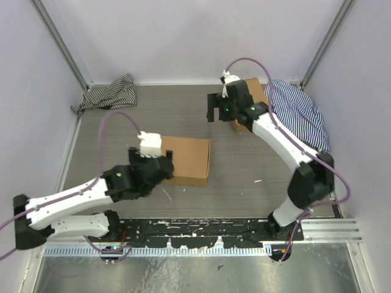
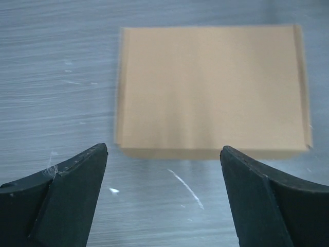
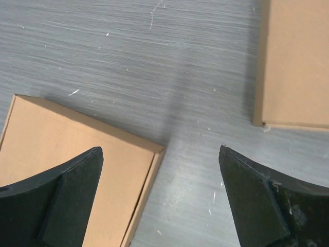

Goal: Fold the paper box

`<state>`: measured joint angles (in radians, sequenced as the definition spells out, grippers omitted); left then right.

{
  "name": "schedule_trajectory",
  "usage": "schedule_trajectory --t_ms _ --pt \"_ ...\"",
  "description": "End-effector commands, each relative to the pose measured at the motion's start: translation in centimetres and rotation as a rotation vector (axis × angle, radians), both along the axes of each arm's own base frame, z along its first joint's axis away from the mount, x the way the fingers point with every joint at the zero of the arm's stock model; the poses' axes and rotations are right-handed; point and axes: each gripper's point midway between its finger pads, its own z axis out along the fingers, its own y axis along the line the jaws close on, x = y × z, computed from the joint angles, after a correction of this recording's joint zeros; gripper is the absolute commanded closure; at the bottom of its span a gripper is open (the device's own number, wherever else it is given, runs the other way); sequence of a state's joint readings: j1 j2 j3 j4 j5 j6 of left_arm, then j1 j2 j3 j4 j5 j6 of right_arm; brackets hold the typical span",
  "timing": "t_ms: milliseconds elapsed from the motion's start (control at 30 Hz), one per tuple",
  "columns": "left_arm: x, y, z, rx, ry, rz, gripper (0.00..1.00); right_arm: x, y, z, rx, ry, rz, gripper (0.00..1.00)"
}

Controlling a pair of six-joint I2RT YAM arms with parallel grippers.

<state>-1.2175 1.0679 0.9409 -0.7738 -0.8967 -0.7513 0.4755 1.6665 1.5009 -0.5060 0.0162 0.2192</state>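
Note:
The paper box point(image 1: 189, 160) is plain brown cardboard, closed and flat on the grey table at mid-centre. In the left wrist view the box point(image 2: 211, 90) lies just beyond my open left gripper point(image 2: 163, 152), apart from both fingers. In the top view the left gripper point(image 1: 166, 166) sits at the box's left edge. My right gripper point(image 1: 217, 108) is open and empty, hovering at the back. In the right wrist view the right gripper point(image 3: 160, 152) is over bare table, with the paper box point(image 3: 298, 62) at the lower left.
A second brown cardboard box point(image 1: 255, 91) lies at the back right, partly under the right arm; it also shows at the upper right in the right wrist view point(image 3: 77, 164). A dark striped cloth point(image 1: 110, 94) lies back left, a blue striped cloth point(image 1: 299, 113) back right.

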Motion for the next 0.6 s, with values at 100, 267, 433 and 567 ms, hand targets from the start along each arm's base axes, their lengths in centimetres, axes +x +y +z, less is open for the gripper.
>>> schedule_trajectory --t_ms 100,267,433,567 --pt "3.1 10.9 1.5 -0.061 0.134 0.198 0.02 -5.9 -3.2 2.9 0.097 -0.125 -0.074 0.00" --pt "4.3 14.8 -1.9 -0.161 0.306 0.316 0.02 -9.4 -5.5 4.2 0.118 -0.182 -0.094 0.00" --pt "4.1 15.4 -3.2 -0.192 0.376 0.348 0.02 -11.7 -7.7 4.5 0.110 -0.208 -0.140 0.00" --pt "3.3 16.3 -2.4 -0.182 0.304 0.357 0.02 -12.6 -8.7 4.5 0.107 -0.213 -0.170 0.00"
